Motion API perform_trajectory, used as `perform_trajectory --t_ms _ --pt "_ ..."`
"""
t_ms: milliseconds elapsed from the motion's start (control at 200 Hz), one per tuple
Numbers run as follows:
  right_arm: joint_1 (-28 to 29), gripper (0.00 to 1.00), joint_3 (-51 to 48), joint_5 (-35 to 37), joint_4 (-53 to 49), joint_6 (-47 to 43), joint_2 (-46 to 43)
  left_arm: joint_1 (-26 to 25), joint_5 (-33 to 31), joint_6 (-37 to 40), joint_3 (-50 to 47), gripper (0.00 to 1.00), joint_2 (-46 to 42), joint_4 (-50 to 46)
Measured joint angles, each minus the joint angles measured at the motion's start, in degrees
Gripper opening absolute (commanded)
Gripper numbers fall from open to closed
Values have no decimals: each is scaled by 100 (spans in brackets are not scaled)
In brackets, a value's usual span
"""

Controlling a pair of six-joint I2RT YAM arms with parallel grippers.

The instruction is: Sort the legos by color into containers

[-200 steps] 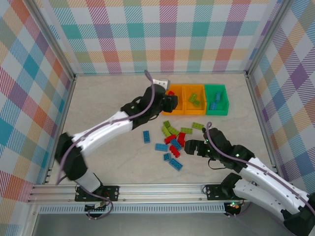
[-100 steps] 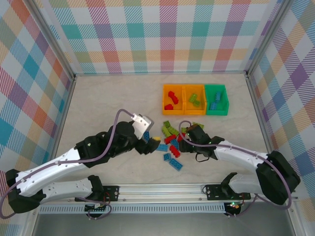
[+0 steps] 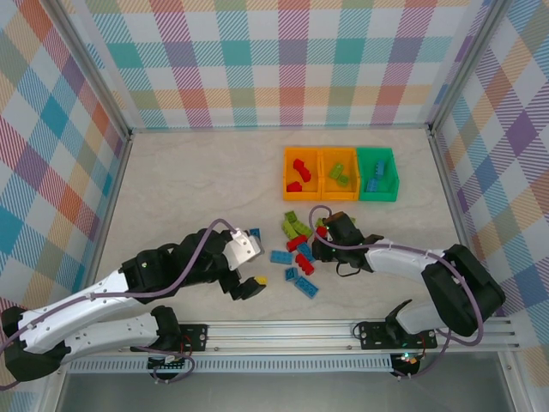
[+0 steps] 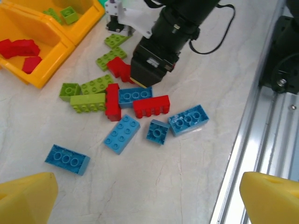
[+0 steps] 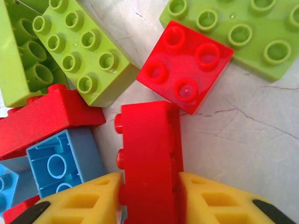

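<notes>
At the left of the pale marbled tabletop (image 3: 171, 189), the left gripper (image 3: 249, 285) hangs high near the front edge, its yellow fingers (image 4: 25, 196) spread wide with nothing between them; just behind it a lone blue studded plastic brick (image 3: 255, 233) lies flat, apart from the others; further right sits the loose heap of red, blue and lime green studded plastic legos (image 3: 298, 249), several touching, with a few blue ones strewn toward the near side; the right gripper (image 3: 321, 244) is down in that heap, its fingers (image 5: 84, 200) pressed against both sides of a red studded plastic brick (image 5: 149, 154) that lies on its side, just beside a red square brick (image 5: 186, 65); behind the heap three open plastic bins stand in a touching row: the left orange bin (image 3: 286, 176) holds red bricks; the middle orange bin (image 3: 339, 197) holds lime green ones; the green bin (image 3: 377, 196) at the right end holds blue ones.
</notes>
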Motion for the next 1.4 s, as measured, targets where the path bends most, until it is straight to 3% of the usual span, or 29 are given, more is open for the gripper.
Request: perform_trajectory --t_ms 255,435,510,615,720,920,985,1165,1400 --pt "-31 14 -44 -52 -52 46 -151 0 273 297 -299 100 -435 -7" --pt "-31 6 -50 -87 -492 140 -1034 0 389 463 -367 100 -455 -4" --pt "-31 0 151 -79 -730 116 -1401 2 376 509 -431 100 -472 33" --pt "-33 0 778 83 -881 -55 -1460 28 197 553 -592 100 -605 120" --pt "-166 0 1777 179 -879 -378 -811 94 -164 472 -702 100 -667 251" --pt "-809 0 3532 111 -654 -750 1213 201 -887 164 -699 100 -289 378" --pt "-960 6 4054 79 -658 -820 1895 205 -1027 101 -699 100 -138 376" --pt "-1139 44 5036 28 -896 -931 3093 212 -1268 -15 -699 100 -157 380" --pt "-1139 56 5084 -79 -1121 -1005 2852 249 -1574 -205 -699 100 -203 387"
